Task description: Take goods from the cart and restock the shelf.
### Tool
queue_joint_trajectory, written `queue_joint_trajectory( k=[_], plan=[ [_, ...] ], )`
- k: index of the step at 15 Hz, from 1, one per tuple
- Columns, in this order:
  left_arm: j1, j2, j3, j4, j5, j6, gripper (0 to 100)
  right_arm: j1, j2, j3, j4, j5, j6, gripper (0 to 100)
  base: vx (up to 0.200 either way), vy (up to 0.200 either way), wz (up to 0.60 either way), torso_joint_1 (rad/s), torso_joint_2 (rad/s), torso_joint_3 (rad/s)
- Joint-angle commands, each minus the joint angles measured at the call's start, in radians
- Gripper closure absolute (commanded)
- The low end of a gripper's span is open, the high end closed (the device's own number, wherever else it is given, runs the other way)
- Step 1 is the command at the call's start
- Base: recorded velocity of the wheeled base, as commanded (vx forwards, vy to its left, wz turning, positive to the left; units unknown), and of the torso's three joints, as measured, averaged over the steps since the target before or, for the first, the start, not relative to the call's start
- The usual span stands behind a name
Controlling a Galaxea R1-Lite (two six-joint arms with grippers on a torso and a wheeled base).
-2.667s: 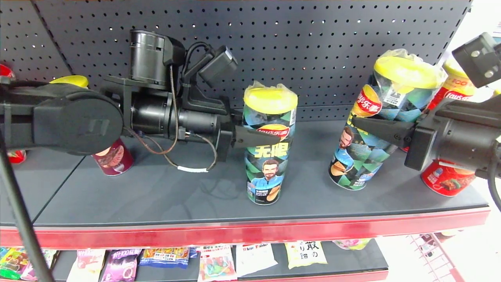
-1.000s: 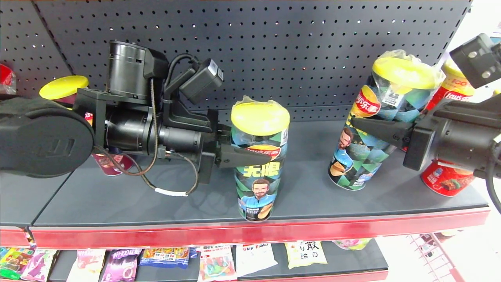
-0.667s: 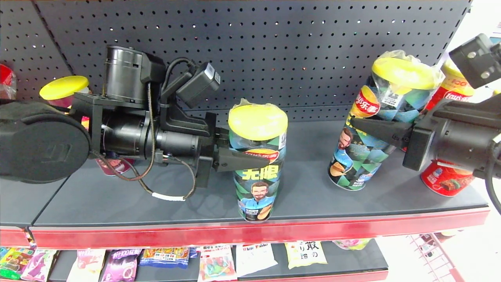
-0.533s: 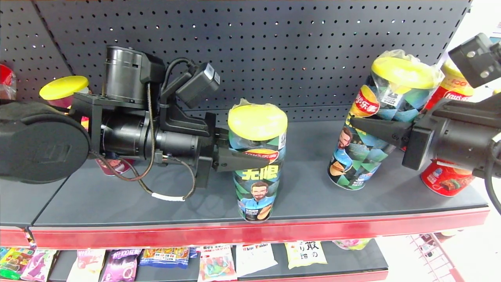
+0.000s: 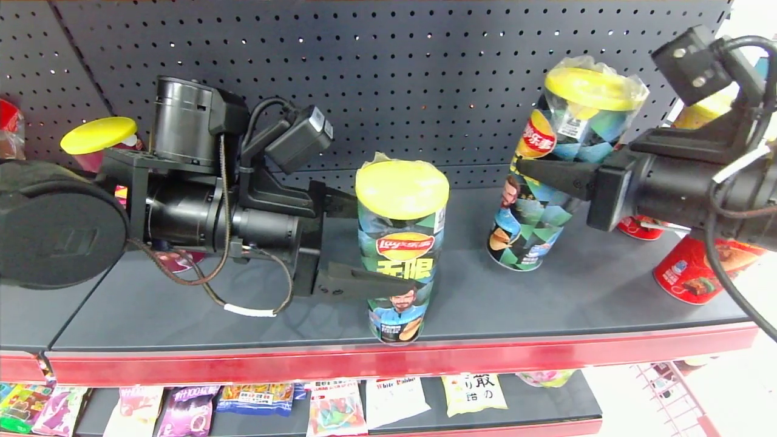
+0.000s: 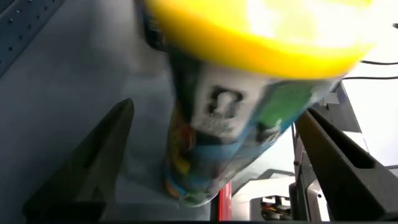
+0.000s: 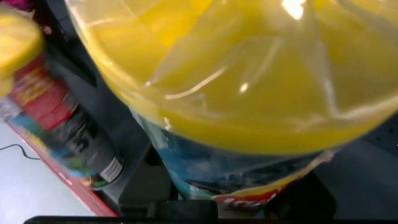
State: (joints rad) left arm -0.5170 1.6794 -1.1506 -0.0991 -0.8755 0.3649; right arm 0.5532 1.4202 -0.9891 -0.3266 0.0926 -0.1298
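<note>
Currently L gripper (image 5: 379,246) spread open astride upright can (image 5: 402,261); R gripper (image 5: 534,171) clamps tilted can (image 5: 540,209) to upright can's right, top leaning away.

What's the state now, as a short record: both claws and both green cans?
left claw: open, one finger either side of front can
front can: upright on shelf, near its front edge
right claw: shut on tilted can
tilted can: leaning, farther back over shelf; base contact unclear
pending: tilted can not yet released
</note>
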Motion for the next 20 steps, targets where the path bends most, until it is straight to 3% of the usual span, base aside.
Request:
queue_joint_trajectory(
  k=[1, 7, 8, 10, 13, 20],
  plan=[
    [0.048, -0.073, 0.071, -0.002, 0.007, 0.000, 0, 0.013, 0.123, -0.086, 0.000, 0.012, -0.001, 100, 0.000, 0.000, 0.00, 0.000, 0.00, 0.000],
    [0.180, -0.273, 0.272, 0.001, 0.026, -0.004, 0, 0.044, 0.307, -0.220, -0.005, 0.041, 0.004, 100, 0.000, 0.000, 0.00, 0.000, 0.00, 0.000],
    [0.206, -0.314, 0.315, -0.001, 0.029, -0.023, 0, 0.048, 0.347, -0.247, -0.017, 0.047, 0.002, 100, 0.000, 0.000, 0.00, 0.000, 0.00, 0.000],
    [0.224, -0.340, 0.328, -0.001, 0.064, -0.057, 0, 0.054, 0.398, -0.273, -0.066, 0.046, 0.001, 100, 0.000, 0.000, 0.00, 0.000, 0.00, 0.000],
    [0.233, -0.351, 0.325, -0.001, 0.090, -0.081, 0, 0.057, 0.411, -0.295, -0.066, 0.047, 0.001, 100, 0.000, 0.000, 0.00, 0.000, 0.00, 0.000],
    [0.235, -0.349, 0.324, -0.001, 0.090, -0.087, 0, 0.076, 0.451, -0.348, -0.066, 0.047, 0.001, 100, 0.000, 0.000, 0.00, 0.000, 0.00, 0.000]
  ],
)
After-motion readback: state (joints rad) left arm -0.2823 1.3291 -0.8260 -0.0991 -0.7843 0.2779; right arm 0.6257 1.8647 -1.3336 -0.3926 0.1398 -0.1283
